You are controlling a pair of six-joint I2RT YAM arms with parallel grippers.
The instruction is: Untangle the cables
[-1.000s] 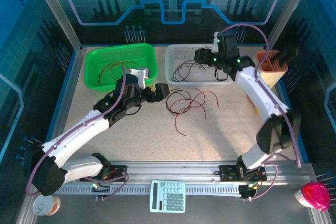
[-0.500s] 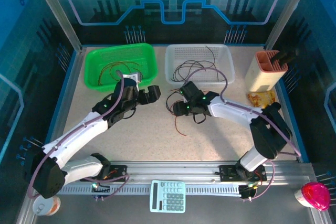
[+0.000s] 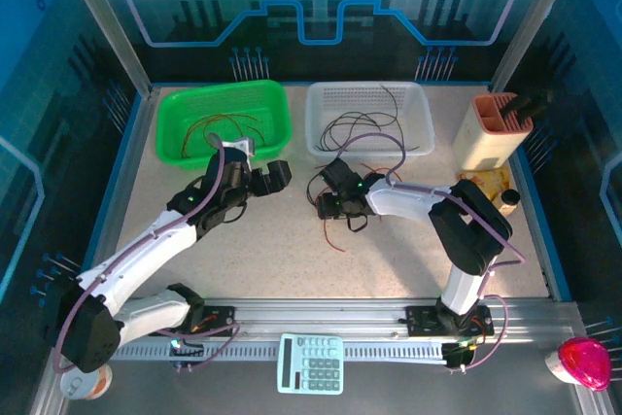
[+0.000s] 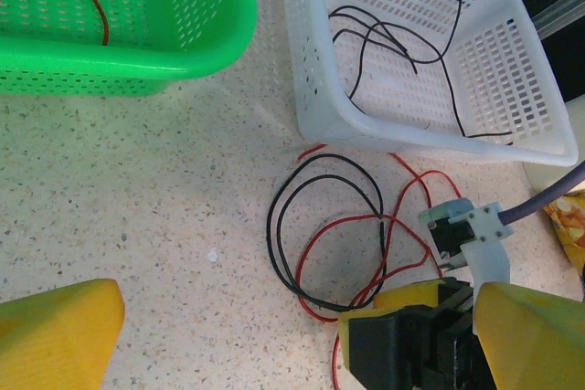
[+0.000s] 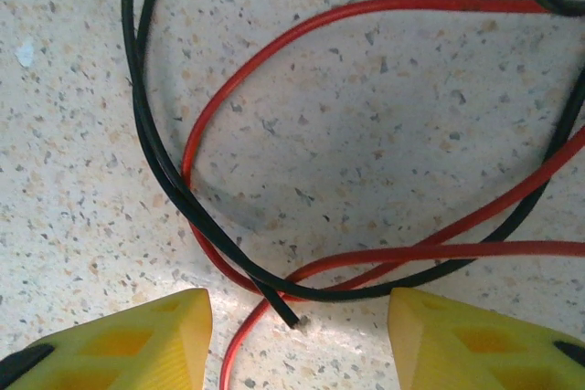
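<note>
Speckled tabletop (image 3: 292,259), cables (image 5: 411,5) beside white basket (image 4: 411,134)

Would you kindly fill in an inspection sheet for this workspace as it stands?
Surface: speckled beige table.
Job's things: tangle of red and black wires on the table in front of the white basket; black wires inside it; more wires in the green basket.
Clutter: calculator, tan holder, pink object, cup.
Grippers: left gripper open, beside the tangle; right gripper open, fingers straddling the tangle.
Cables: purple-grey arm cables along both arms.
Surroundings: blue-lit enclosure walls.
</note>
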